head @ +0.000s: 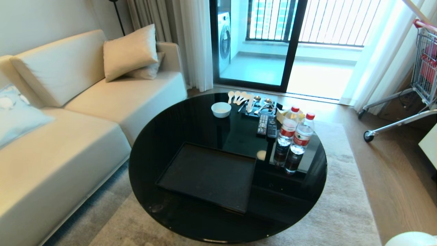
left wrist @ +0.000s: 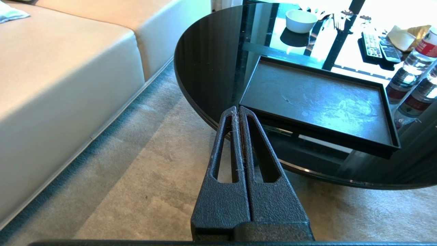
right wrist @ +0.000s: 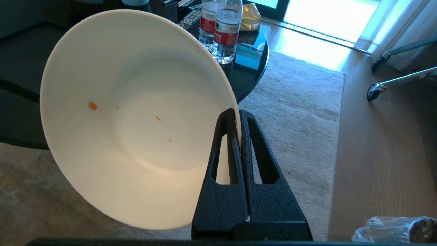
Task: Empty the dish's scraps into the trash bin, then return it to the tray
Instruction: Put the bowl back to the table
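Note:
In the right wrist view my right gripper [right wrist: 238, 114] is shut on the rim of the dish [right wrist: 136, 116], a white deep bowl. It hangs tilted on its side over the carpet, beside the round table. Only a few tiny orange specks of scraps [right wrist: 93, 106] cling to its inside. A crinkled clear liner, likely the trash bin [right wrist: 396, 229], shows on the floor at that view's edge. The black tray [head: 208, 176] lies bare on the table's near half. My left gripper [left wrist: 238, 110] is shut on nothing, over the carpet just off the table's edge, near the tray [left wrist: 317, 99].
The glossy black round table [head: 164, 143] also carries a small white bowl [head: 221, 109], spoons [head: 242, 99], two remotes [head: 267, 125] and two water bottles [head: 295, 136]. A beige sofa [head: 68, 130] stands to the left. A shopping cart [head: 421, 68] stands at the far right.

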